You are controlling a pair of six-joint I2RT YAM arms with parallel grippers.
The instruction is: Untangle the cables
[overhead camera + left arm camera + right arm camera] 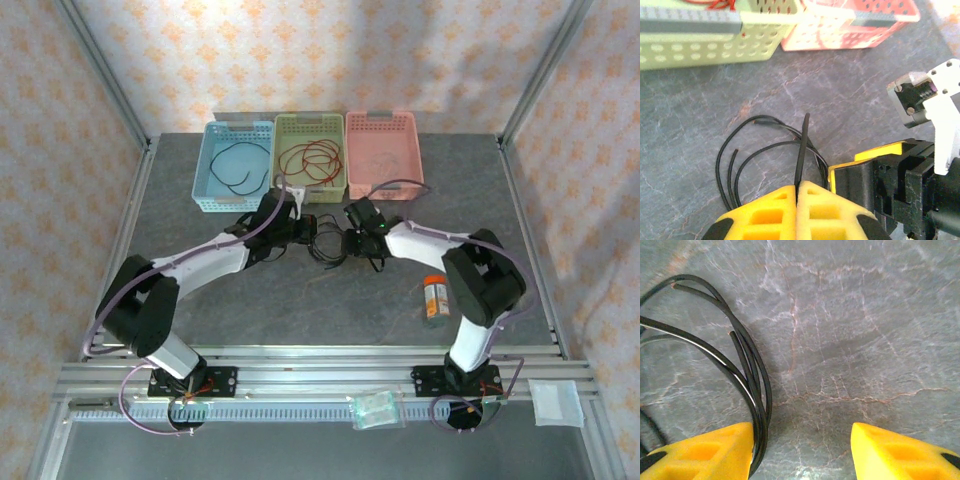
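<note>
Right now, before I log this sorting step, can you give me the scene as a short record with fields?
left gripper: shut on a black cable
right gripper: open; black cable loops run past one fingertip, not gripped
blue basket: holds a coiled black cable
green basket: holds red cables
pink basket: contents too faint to tell
table: black loops lie between the two grippers; small orange bottle beside the right arm
</note>
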